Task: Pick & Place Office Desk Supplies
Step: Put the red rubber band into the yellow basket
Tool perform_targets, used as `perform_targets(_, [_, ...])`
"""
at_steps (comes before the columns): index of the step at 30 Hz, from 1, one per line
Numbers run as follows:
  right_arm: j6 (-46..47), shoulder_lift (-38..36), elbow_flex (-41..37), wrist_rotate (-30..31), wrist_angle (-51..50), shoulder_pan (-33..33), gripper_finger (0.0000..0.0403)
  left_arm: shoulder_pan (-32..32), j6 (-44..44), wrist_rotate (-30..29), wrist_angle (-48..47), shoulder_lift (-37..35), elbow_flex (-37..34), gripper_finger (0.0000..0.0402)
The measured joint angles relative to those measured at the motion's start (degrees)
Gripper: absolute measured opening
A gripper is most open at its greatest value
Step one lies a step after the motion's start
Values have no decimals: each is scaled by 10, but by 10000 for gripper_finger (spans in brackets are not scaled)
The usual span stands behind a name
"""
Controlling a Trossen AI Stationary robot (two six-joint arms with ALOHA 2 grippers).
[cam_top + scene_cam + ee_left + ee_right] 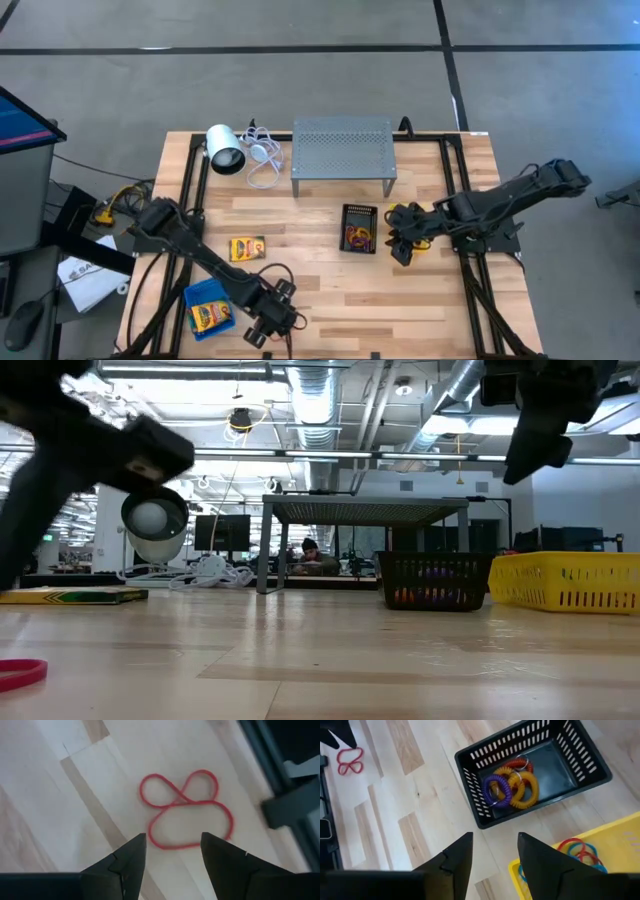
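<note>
A red rubber band [185, 810], twisted into three loops, lies flat on the wood near the table's front edge; it also shows in the low view [20, 672]. My left gripper [172, 855] [268, 328] hangs open just above it, touching nothing. My right gripper [495, 851] [405, 243] is open and empty, above the table between the black bin [580, 770] and the yellow bin [620, 832]. The black bin holds purple and orange coil loops [512, 785]. The yellow bin holds red and blue bands [580, 851]. A blue bin [195, 297] holds a crayon box [211, 316]. Another crayon box [247, 248] lies flat on the table.
A grey perforated stand [343, 150] and a white cylinder [224, 150] with its white cable [262, 160] sit at the far side. Black frame rails [460, 180] run along the table's sides. Bare wood lies in the middle between the arms.
</note>
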Motion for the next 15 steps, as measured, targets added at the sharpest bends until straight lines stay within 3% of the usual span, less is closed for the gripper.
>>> perform_targets(15, [4,79,0,-3,41,26,150,-1,-12,-38,27,19,0,185])
